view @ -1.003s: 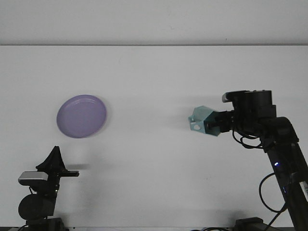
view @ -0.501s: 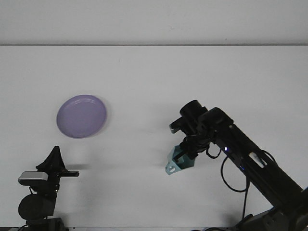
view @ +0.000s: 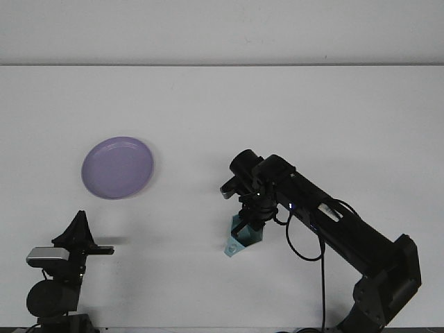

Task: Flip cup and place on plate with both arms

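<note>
A plain lavender plate (view: 117, 167) and a teal cup (view: 243, 236) are being shown on a white desk (view: 277, 111); black arms are being seen.

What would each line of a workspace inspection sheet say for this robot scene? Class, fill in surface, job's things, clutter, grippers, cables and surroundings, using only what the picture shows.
Surface: white table, plain and evenly lit.
Job's things: purple plate lies on the left of the table with nothing on it; teal cup is near the centre, tilted, held low over the table.
Clutter: nothing seen.
Grippers: right gripper points down and is shut on the teal cup; left gripper is parked at the near left edge, away from the plate, fingers not readable.
Cables: black cables loop along the right arm, off the table surface.
Surroundings: pale wall behind the table; nothing else seen.
</note>
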